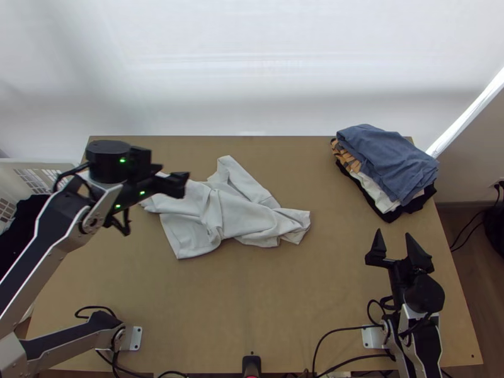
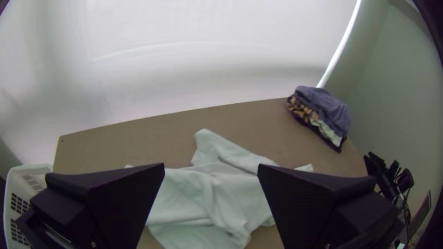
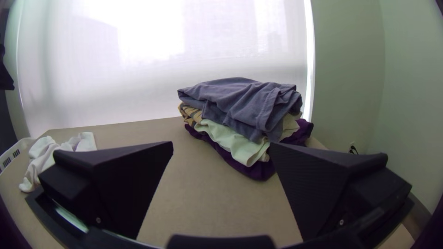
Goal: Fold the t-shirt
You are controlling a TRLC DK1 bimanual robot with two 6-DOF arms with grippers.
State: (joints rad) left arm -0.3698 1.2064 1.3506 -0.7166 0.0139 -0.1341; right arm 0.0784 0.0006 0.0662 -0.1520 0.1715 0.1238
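1. Shirt (image 1: 217, 211) lies bunched and creased on tabletop (image 1: 283, 302), left of middle, one pale strip of cloth poking toward the far edge. Well apart from pile (image 1: 387, 167).
2. Handling guess: light, soft, limp. Won't slip much or break, but won't hold a shape either; pull one spot and the rest likely bunches up.
3. Grip: I'd pinch a free edge or corner, near-left corner (image 1: 183, 252) or right end (image 1: 299, 220), one per side, then draw apart to flatten. Skip the creased middle; multiple layers there, easy to grab too much.
4. Left end effector (image 2: 211, 167): fingers apart, no cloth clamped, over shirt's left end.
5. Right end effector (image 1: 394, 234): fingers apart, nothing held, near side of pile.
6. Hidden: left end effector covers part of shirt's left end in top view. Left wrist view loses shirt's near part at the bottom edge, fingers mask more.
7. Collar and hem can't be told apart in the creases. Far strip may be a sleeve. Underside layers unseen.
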